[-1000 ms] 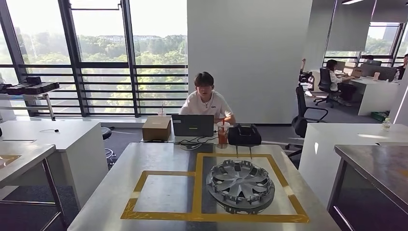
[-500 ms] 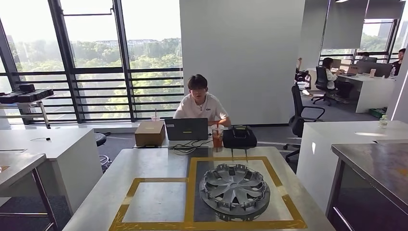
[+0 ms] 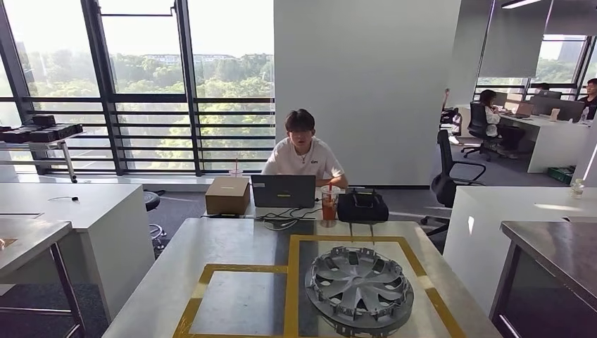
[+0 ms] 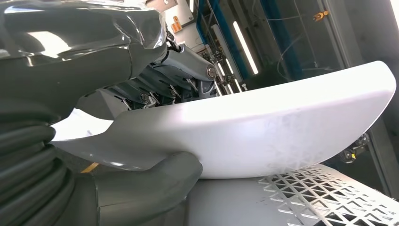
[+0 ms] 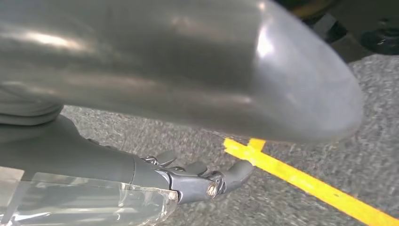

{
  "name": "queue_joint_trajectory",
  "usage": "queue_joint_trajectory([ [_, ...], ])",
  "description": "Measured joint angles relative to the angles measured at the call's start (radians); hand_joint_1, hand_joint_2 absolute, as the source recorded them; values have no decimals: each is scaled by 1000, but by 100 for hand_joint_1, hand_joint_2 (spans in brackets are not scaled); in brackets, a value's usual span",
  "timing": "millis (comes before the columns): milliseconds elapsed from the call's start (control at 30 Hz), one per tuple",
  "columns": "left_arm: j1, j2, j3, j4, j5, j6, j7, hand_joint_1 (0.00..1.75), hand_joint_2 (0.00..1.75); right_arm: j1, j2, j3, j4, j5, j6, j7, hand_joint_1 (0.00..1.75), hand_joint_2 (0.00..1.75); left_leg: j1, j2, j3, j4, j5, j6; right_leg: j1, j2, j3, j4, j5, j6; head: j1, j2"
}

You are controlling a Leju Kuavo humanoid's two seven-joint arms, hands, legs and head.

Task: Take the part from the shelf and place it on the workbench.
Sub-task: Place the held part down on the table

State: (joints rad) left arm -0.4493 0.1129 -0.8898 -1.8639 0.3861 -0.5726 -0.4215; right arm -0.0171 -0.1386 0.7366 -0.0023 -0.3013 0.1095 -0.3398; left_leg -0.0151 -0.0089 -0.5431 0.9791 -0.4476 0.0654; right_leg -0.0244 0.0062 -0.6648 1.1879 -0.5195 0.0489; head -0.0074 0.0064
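Grey carpet, left robot hand (image 4: pixel 117 127) clamped on white part (image 4: pixel 263 136), right robot hand (image 5: pixel 188 181) empty, fingers apart.

Being held in the left robot hand (image 4: pixel 70 84): a white part (image 4: pixel 282 127), smooth, glossy and long, curving gently and tapering to a rounded end. Sitting pinched between the thick grey thumb (image 4: pixel 155 181) on one face and the darker fingers (image 4: pixel 186 66) on the other, gripped near one end, with the rounded end sticking out free. Hanging close over a perforated grey surface (image 4: pixel 329 197); touching it or not, impossible to tell. Standing ahead in the head view: the desk (image 3: pixel 232 243), grey-topped, carrying two adjoining rectangles of yellow tape (image 3: pixel 291 282).
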Motion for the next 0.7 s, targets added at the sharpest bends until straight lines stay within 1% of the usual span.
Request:
queue_joint_trajectory([
  [33,0,0,-1,0,0,1,1,131,175,1,-1,3,0,1,0,-7,0,0,0,0,7,1,-7,-3,0,-1,27,-76,41,5,1,0],
  [67,0,0,-1,0,0,2,1,131,175,1,-2,7,0,2,0,-15,0,0,-1,-1,13,3,-13,-8,2,-3,52,-140,65,3,2,0],
  [100,-1,1,-1,0,0,3,2,131,175,0,-3,10,0,3,0,-21,0,0,-3,0,16,4,-20,-14,5,-5,70,-184,79,-6,1,0],
  [133,-1,1,-2,0,-1,5,2,131,175,0,-4,12,0,3,0,-28,0,0,-4,0,18,7,-24,-19,7,-6,78,-201,82,-20,2,0],
  [167,-1,1,-2,0,-1,7,2,131,175,0,-4,14,0,3,0,-33,0,0,-5,1,20,12,-27,-24,10,-6,79,-203,77,-33,1,0],
  [233,-2,2,-2,0,-2,10,3,131,175,1,-4,18,0,4,0,-40,0,0,-4,2,19,29,-34,-34,5,-3,92,-205,82,-47,0,0],
  [267,-3,2,-3,0,-2,12,3,131,175,2,-3,19,0,4,0,-41,0,0,-2,2,7,53,-43,-40,2,-3,100,-205,80,-52,-2,0],
  [300,-4,2,-3,0,-2,13,3,131,175,2,-3,19,0,4,1,-42,0,0,1,3,-16,94,-59,-46,0,-2,109,-206,77,-56,-3,0],
  [333,-4,2,-3,0,-3,15,3,131,175,2,-3,20,0,4,2,-42,0,0,5,4,-52,153,-81,-53,0,-1,113,-206,73,-59,-4,0],
  [367,-4,2,-4,0,-3,17,3,131,175,2,-3,20,0,4,3,-43,0,0,9,4,-95,219,-105,-58,0,-1,116,-206,68,-61,-6,0],
  [400,-4,2,-5,0,-4,19,3,131,175,2,-3,20,0,4,5,-43,0,0,13,4,-135,273,-123,-61,0,0,119,-206,63,-61,-7,0],
  [433,-3,2,-6,0,-4,20,4,131,175,3,-3,21,0,4,7,-43,0,0,15,4,-164,303,-125,-62,1,1,124,-206,58,-60,-7,0],
  [467,-3,3,-7,0,-5,20,4,131,175,4,-3,22,0,4,8,-43,0,0,16,4,-174,296,-107,-61,2,2,132,-206,52,-59,-8,0],
  [500,-3,3,-7,0,-5,21,4,131,175,4,-3,24,0,4,9,-43,0,0,16,5,-164,252,-70,-57,3,2,141,-206,45,-58,-8,0],
  [533,-4,3,-8,0,-5,21,4,131,175,4,-2,26,0,4,9,-43,0,0,14,5,-139,182,-20,-49,4,3,150,-207,38,-57,-9,0],
  [567,-5,3,-8,0,-5,22,4,131,175,3,1,28,0,4,10,-42,0,0,9,6,-113,116,16,-38,6,4,160,-208,31,-54,-8,-1],
  [600,-6,3,-9,0,-5,22,4,131,175,2,3,30,0,4,9,-41,0,0,3,7,-92,63,32,-28,6,5,166,-210,25,-51,-9,-1],
  [633,-7,4,-9,-1,-5,22,5,131,175,1,4,31,0,4,9,-40,0,0,-4,8,-78,32,36,-19,5,5,169,-214,22,-46,-8,-1],
  [667,-8,4,-9,-1,-5,23,5,131,175,0,6,33,0,4,9,-40,0,0,-9,7,-72,18,28,-12,5,4,173,-213,23,-38,-8,-1],
  [700,-8,4,-10,-2,-5,23,5,131,175,0,5,34,0,4,9,-39,0,0,-10,6,-61,6,27,-7,3,3,176,-213,26,-31,-9,0],
])
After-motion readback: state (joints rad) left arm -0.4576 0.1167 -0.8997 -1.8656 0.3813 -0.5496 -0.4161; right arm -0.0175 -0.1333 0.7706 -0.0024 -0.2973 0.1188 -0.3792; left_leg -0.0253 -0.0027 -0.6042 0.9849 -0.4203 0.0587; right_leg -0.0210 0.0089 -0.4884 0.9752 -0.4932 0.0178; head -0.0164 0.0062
